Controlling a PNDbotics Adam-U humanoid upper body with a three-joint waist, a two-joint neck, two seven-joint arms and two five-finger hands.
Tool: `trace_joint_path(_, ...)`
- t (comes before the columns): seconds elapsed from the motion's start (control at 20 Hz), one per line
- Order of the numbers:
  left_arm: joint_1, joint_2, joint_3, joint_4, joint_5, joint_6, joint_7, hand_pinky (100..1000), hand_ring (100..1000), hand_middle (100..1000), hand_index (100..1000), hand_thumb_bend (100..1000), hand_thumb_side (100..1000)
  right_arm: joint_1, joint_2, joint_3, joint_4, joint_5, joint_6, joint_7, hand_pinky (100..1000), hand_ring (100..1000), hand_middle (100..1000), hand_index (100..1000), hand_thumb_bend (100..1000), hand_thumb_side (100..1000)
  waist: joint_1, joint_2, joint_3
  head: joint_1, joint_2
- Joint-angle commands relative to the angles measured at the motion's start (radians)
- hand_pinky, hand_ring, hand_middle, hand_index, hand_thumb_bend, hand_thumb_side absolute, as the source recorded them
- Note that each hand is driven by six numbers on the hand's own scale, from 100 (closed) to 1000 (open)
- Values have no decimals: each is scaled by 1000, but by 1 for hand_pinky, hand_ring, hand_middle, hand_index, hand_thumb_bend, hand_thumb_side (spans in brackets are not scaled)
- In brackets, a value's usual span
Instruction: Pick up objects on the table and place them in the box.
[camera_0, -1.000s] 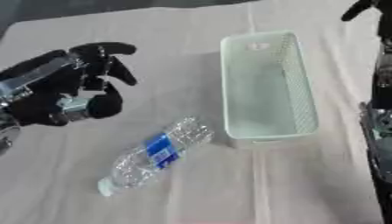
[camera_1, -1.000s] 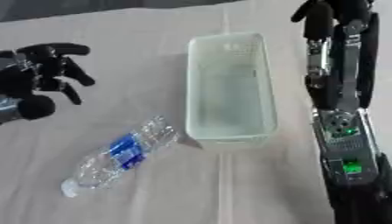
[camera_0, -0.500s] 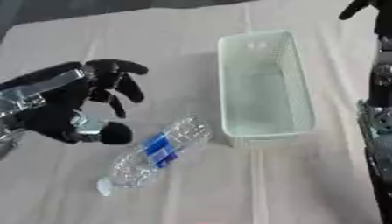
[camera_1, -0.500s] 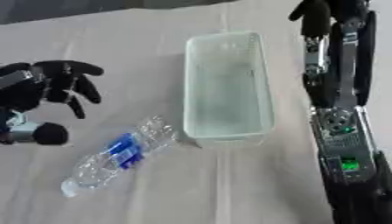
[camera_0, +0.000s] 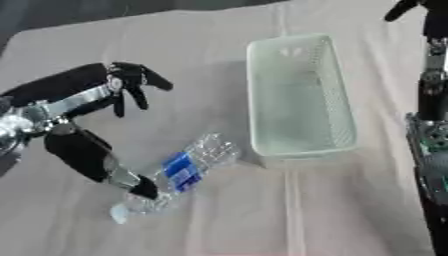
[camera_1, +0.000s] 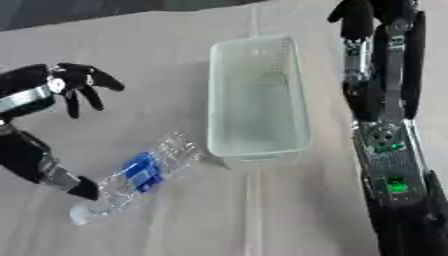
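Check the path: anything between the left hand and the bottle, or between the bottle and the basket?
Nothing visible. The left hand is open right beside the bottle, thumb tip at its neck end, fingers spread above the cloth. Only bare cloth lies between the bottle and the empty basket, whose near corner is close to the bottle's base.

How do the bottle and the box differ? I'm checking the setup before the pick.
The bottle lies on its side, slanted, cap toward the near left; the box stands upright, open side up. The bottle is clear with a blue label; the box is pale green mesh. The left hand's thumb tip is at the bottle's neck; nothing is at the box. Both rest on the table and look empty.
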Motion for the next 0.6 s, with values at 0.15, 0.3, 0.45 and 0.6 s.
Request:
trace_joint_path(0.15,-15,-47,35,-11,-144,-37,-59,466,663,828,895,958,491,-2,-2,-6,-15,3,5,-1,404,662,825,869,162,984,-3,-25,7,-10,0)
trace_joint_path(0.3,-23,-110,49,-11,-219,-42,-81,435,632,797,879,943,494,2,-3,-7,-14,3,7,-1,403,662,825,869,164,979,-1,-27,15,-15,2)
trace_joint_path(0.45,-23,-207,75,-11,-328,-31,-99,364,591,741,868,942,474,10,-2,-10,-13,5,10,-1,402,662,825,869,164,972,3,-30,28,-24,5)
trace_joint_path(0.6,-5,-287,95,-11,-413,-1,-108,292,567,677,870,915,457,16,-2,-14,-13,6,14,-2,402,661,824,870,161,965,8,-32,39,-33,7)
